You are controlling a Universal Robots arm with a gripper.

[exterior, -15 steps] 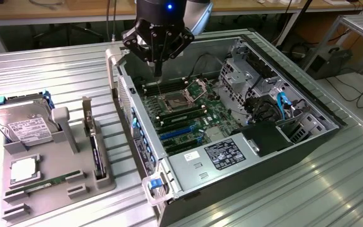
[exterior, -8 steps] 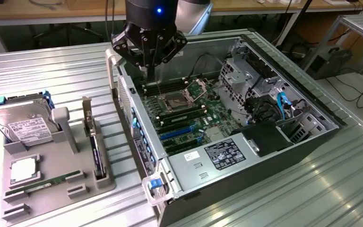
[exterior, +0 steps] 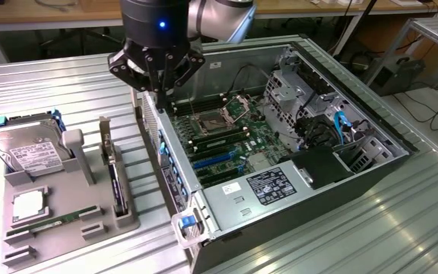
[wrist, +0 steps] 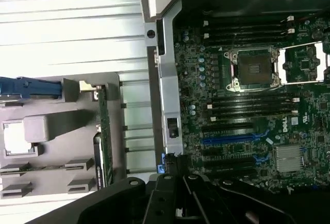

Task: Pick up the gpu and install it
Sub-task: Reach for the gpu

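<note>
The gpu (exterior: 118,188) is a thin dark card standing on edge in a slot of the grey holder (exterior: 67,234), at the exterior view's left of the open computer case (exterior: 371,171). My gripper (exterior: 160,105) hangs shut and holds nothing, over the case's rear wall, above and apart from the gpu. In the wrist view the gpu (wrist: 101,149) shows edge-on in the holder. The gripper (wrist: 178,198) linkages are dark in the foreground. The motherboard (wrist: 247,110) lies bare in the case, with blue expansion slots (wrist: 232,140) and an open processor socket (wrist: 253,68).
The holder also carries a silver hard drive (exterior: 25,151), a square processor (exterior: 29,204) and a green memory stick (exterior: 48,224). The case has a power supply (exterior: 268,185) and drive cages (exterior: 310,91). Everything sits on a ribbed metal table (exterior: 59,85).
</note>
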